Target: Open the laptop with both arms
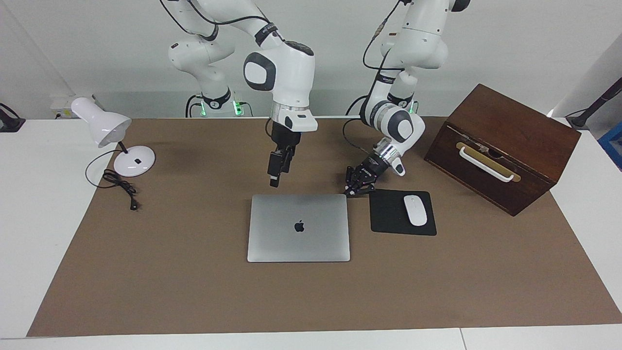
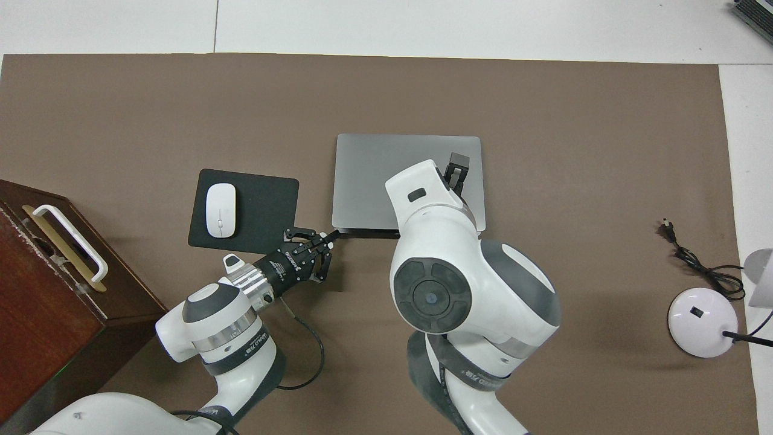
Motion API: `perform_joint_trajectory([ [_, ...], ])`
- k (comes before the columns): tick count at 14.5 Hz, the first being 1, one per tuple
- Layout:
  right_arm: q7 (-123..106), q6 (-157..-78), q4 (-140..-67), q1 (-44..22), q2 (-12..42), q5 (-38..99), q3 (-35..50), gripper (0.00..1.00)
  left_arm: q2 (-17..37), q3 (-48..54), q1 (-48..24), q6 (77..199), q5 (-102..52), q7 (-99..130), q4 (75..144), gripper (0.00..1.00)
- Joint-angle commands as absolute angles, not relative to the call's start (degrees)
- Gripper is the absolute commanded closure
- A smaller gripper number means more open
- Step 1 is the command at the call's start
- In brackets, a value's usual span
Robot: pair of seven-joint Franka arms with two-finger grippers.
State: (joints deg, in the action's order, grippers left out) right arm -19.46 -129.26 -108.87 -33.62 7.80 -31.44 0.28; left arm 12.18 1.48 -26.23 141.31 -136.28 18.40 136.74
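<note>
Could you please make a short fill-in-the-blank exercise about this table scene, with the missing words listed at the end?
1. The lid of the laptop is still ____.
2. The white mouse lies on a black ____.
3. The left gripper, with its fingertips together, is low at the laptop corner nearest the ____ pad.
4. The right gripper hangs in the air with its fingers ____.

Missing words: closed; mouse pad; mouse; open

A white surface (image 1: 29, 233) carries a brown mat (image 1: 194, 291), where a laptop (image 1: 298, 227), mouse pad (image 1: 388, 218), lamp (image 1: 134, 161) and wooden box (image 1: 505, 146) rest.
</note>
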Motion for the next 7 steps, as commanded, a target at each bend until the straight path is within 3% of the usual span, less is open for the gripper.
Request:
perform_joint_trajectory([
  [1,-17.7,-130.2,-109.8,-34.5,8.3,-33.0,0.1,0.0,13.3,0.7,-27.7,142.8,-138.4,17.2,135.1,1.0],
  [7,-14.9,-133.0,-110.7,-35.2,9.6,-33.5,0.1,0.0,14.2,0.8,-27.7,144.5,-139.2,17.2,133.4,1.0],
])
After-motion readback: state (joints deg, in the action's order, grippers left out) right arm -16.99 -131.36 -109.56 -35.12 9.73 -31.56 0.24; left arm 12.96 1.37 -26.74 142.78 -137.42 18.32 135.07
